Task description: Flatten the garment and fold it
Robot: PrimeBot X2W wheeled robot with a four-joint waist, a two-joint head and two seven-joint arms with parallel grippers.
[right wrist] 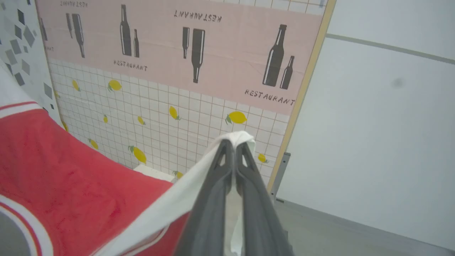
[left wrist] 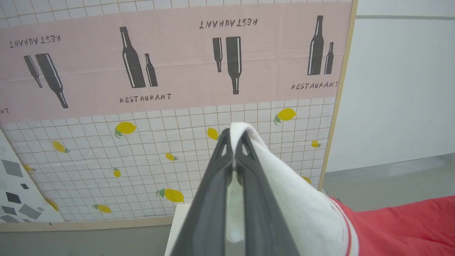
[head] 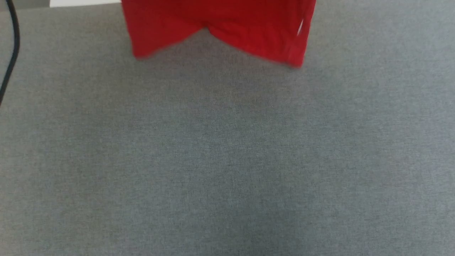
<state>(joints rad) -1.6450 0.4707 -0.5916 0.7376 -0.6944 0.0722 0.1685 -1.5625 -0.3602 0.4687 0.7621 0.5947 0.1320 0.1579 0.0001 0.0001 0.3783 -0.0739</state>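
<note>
Left fingers (left wrist: 209,206) clamped on white sleeve (left wrist: 295,199). Garment (head: 220,25) hangs between arms, hem low over grey worktop (head: 227,160). Right fingers (right wrist: 209,213) closed on other sleeve (right wrist: 170,206), thin pinch: tug and you risk slip, lopsided drop.

Grey fabric-covered table (head: 227,160). Red garment (head: 217,28) hem at 12 o'clock, blurred, can't tell if it touches. Black cable (head: 12,53) along the 10 o'clock edge.

Garment (head: 217,28) over the far part of the work surface (head: 227,160), cable (head: 12,53) at left
</note>
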